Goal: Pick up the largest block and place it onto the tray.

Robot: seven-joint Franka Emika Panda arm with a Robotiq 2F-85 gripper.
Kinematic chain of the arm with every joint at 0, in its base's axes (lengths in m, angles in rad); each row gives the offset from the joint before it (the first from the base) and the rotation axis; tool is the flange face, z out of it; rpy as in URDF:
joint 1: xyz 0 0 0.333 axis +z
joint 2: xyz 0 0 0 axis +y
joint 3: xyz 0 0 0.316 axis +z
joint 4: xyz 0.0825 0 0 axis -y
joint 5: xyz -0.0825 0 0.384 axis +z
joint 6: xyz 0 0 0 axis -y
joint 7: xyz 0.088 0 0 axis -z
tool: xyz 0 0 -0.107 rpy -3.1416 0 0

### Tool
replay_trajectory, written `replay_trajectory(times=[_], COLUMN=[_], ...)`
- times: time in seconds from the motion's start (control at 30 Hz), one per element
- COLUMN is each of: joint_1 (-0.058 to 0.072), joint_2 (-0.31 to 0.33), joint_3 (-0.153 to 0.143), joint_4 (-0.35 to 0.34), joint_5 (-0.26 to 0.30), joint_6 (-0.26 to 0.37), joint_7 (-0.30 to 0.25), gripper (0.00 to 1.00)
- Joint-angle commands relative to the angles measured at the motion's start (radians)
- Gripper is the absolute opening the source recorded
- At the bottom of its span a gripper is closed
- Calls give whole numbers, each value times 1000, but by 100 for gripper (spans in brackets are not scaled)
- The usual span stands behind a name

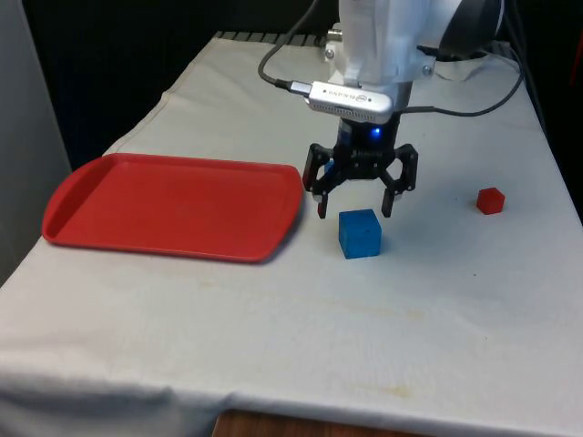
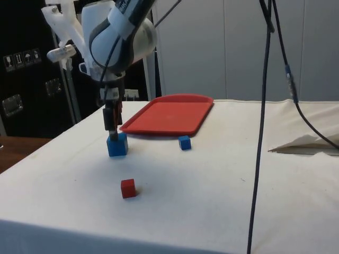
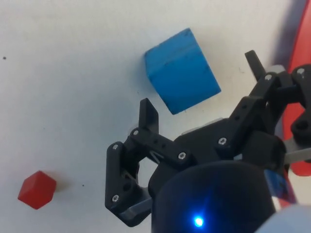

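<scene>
A white cloth (image 1: 301, 337) covers the surface, its wooden edge (image 1: 273, 426) showing under the cloth's near hem. Black curtains (image 1: 118, 55) hang behind the cloth's far end; pale wall panels (image 2: 238, 47) and dark cabinets (image 2: 26, 69) stand beyond its side.

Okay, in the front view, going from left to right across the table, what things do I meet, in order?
Red plastic tray → large blue cube block, with the open black gripper just above it → small red block.
</scene>
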Motion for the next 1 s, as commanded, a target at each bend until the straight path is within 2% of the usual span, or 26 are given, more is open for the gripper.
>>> replay_trajectory(times=[0.0, 0.1, 0.13, 0.17, 0.2, 0.4, 0.43, 0.47, 0.7, 0.73, 0.77, 0.9, 0.97], joint_1=[-8, -8, 0, -8, -9, -10, -1, -10, -9, -1, -9, -9, -10], joint_2=[7, 18, 14, 21, 24, 45, 42, 49, 71, 70, 74, 76, 77], joint_3=[12, 14, 3, 15, 15, 20, 9, 20, 20, 10, 20, 20, 21], joint_4=[4, 8, 5, 9, 10, 14, 9, 15, 24, 21, 25, 26, 26], joint_5=[12, 12, 1, 12, 12, 13, 2, 13, 11, 2, 11, 11, 11], joint_6=[10, 13, 2, 14, 16, 32, 24, 34, 41, 34, 42, 42, 43], joint_7=[-10, -10, 0, -9, -9, -9, 0, -9, -8, 0, -8, -8, -8], gripper=[100, 100, 100, 100, 100, 100, 100, 100, 98, 90, 80, 33, 2])
